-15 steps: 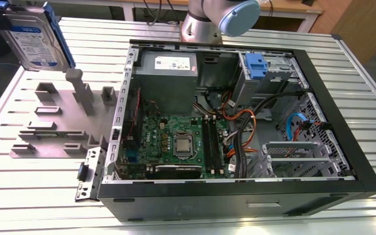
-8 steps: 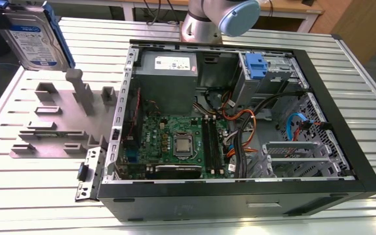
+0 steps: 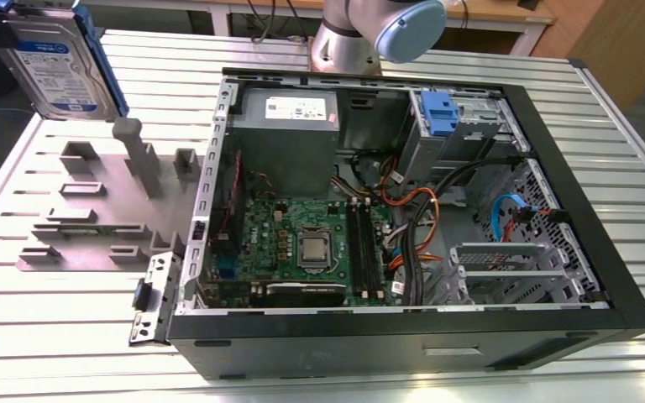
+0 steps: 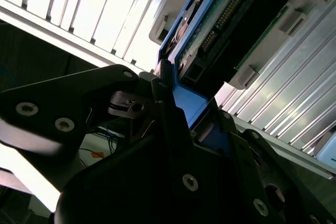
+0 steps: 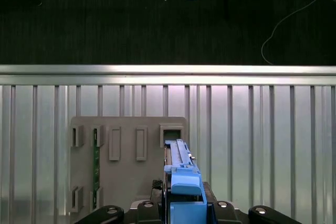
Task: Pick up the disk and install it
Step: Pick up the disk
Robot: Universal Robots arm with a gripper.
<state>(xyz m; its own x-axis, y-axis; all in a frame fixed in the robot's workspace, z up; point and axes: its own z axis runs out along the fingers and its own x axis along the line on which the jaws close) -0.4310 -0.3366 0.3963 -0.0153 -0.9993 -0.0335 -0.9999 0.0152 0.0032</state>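
Pincer (image 5: 185,211) closed on the disk's (image 3: 60,60) blue carrier end. Disk held upright, upper left of exterior view, above holder (image 3: 98,206) on desk (image 3: 65,323).

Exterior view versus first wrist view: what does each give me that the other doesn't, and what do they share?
Exterior view: the open computer case with its motherboard, a blue caddy in the drive bay, and the labelled face of the disk. First wrist view: the disk edge-on, a green board standing in one slot of the grey holder block, and the dark floor beyond the table edge. Shared: the disk, the grey holder block, the slatted table.
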